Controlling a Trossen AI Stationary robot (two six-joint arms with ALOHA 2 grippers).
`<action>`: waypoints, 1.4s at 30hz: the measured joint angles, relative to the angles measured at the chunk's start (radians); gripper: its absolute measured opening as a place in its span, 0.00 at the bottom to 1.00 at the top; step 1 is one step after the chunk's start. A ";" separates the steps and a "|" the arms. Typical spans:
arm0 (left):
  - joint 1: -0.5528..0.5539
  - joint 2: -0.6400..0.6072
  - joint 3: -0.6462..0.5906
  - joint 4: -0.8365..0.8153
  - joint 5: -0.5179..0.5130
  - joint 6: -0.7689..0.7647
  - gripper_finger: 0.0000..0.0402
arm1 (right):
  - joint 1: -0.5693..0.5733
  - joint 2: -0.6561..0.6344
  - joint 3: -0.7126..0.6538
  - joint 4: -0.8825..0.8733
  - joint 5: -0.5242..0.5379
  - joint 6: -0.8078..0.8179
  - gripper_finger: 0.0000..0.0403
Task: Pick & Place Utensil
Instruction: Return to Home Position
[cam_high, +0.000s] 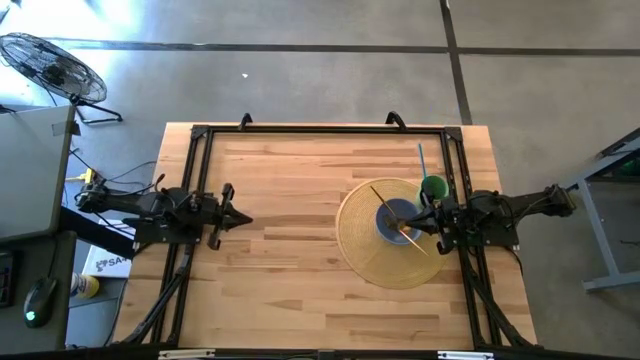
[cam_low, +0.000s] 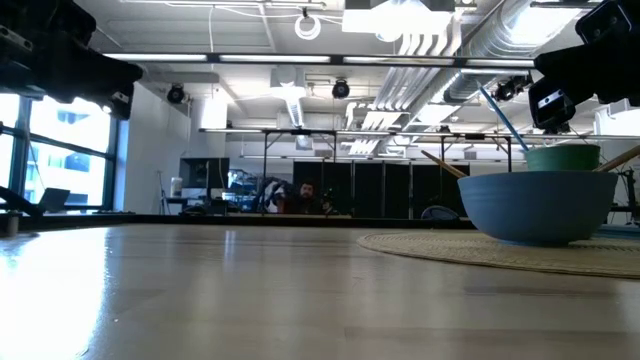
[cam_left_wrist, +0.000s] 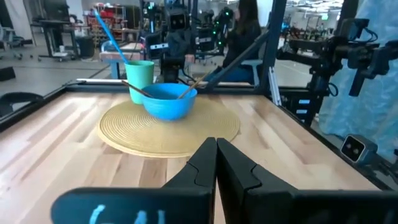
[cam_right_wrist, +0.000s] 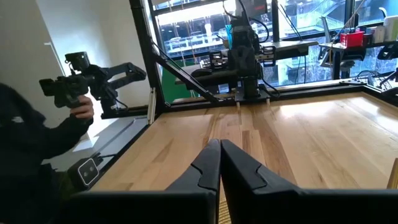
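A blue bowl (cam_high: 396, 219) (cam_low: 540, 205) (cam_left_wrist: 169, 100) stands on a round woven placemat (cam_high: 372, 250) (cam_left_wrist: 168, 132). Two wooden utensils lean in it: one (cam_high: 384, 196) (cam_low: 444, 163) over its far rim, the other (cam_high: 413, 240) (cam_low: 620, 158) over its near right rim. Behind the bowl a green cup (cam_high: 434, 187) (cam_left_wrist: 141, 73) holds a blue utensil (cam_high: 421, 158) (cam_low: 500, 115) (cam_left_wrist: 107, 31). My right gripper (cam_high: 420, 222) (cam_right_wrist: 220, 144) hovers shut above the bowl's right edge. My left gripper (cam_high: 243, 218) (cam_left_wrist: 216, 144) waits shut at the table's left side.
A black frame (cam_high: 320, 130) runs along the table's far edge and down both sides. Bare wood (cam_high: 290, 250) lies between the left gripper and the placemat. In the right wrist view, a person (cam_right_wrist: 37, 143) beside the table holds the end of a black robot arm.
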 joint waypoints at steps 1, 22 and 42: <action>0.000 0.002 0.000 0.001 -0.002 0.000 0.00 | 0.000 0.000 0.000 0.000 0.000 0.000 0.01; 0.000 0.003 0.000 0.003 -0.004 0.000 0.00 | 0.000 0.000 0.000 0.000 0.000 0.000 0.02; 0.000 0.003 0.000 0.003 -0.004 0.000 0.00 | 0.000 0.000 0.000 0.000 0.000 0.000 0.02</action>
